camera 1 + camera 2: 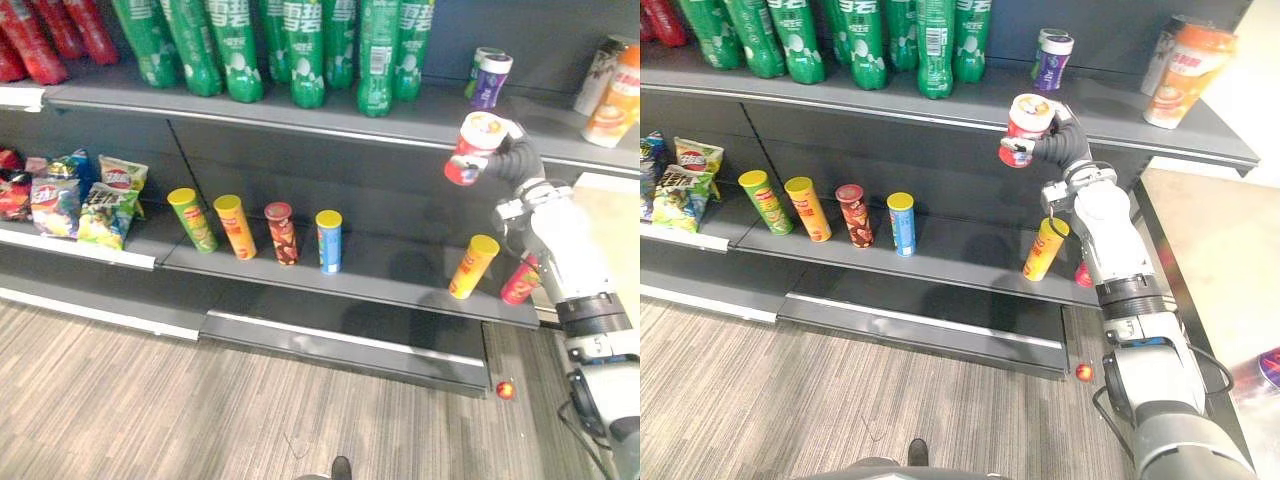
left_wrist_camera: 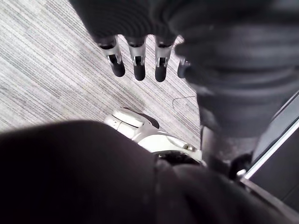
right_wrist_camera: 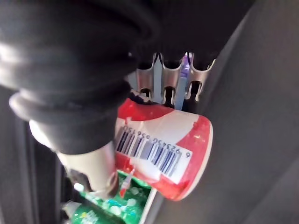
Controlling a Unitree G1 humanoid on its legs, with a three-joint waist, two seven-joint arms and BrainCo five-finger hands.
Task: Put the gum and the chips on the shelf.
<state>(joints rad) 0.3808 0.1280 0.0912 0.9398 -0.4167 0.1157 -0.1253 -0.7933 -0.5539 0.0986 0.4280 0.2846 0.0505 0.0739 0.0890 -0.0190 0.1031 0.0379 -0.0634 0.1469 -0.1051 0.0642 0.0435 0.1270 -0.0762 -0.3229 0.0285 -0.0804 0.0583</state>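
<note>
Over the floor [image 1: 150,400], nearest: left hand [image 2: 138,63] idle, straight and slack, holding nothing. Toward the floor's right side, a small red ball [image 1: 505,389].

On the lower shelf [image 1: 400,272], near its right end: a yellow can [image 1: 473,266] of chips, leaning, with a red can [image 1: 520,281] just beside it, partly hidden behind the right arm. Further left along the same shelf, four cans [image 1: 328,241] in a row, well apart from the arm.

At the front edge of the upper shelf [image 1: 435,115], right of its middle: right hand [image 1: 1060,145] raised, fingers [image 3: 169,77] and thumb curled round the gum [image 1: 475,148], a red and white tub, tilted rather than upright. Not yet set down, by the look of it; level with the edge, bottom hanging in front of it.

Behind, on that shelf: a purple tub [image 1: 491,80] with another beside it, near the gum. Left of those, green bottles [image 1: 305,50].

Likely trouble from here:
- Catching the tub's bottom on the shelf's front edge if pushed in without lifting first.
- Letting go while tilted; could topple, roll off the edge and drop to the floor.
- Reaching too deep and knocking the purple tub over.
- Dropping the forearm while stretching in; sits right above the yellow and red cans and could sweep the leaning one off.
</note>
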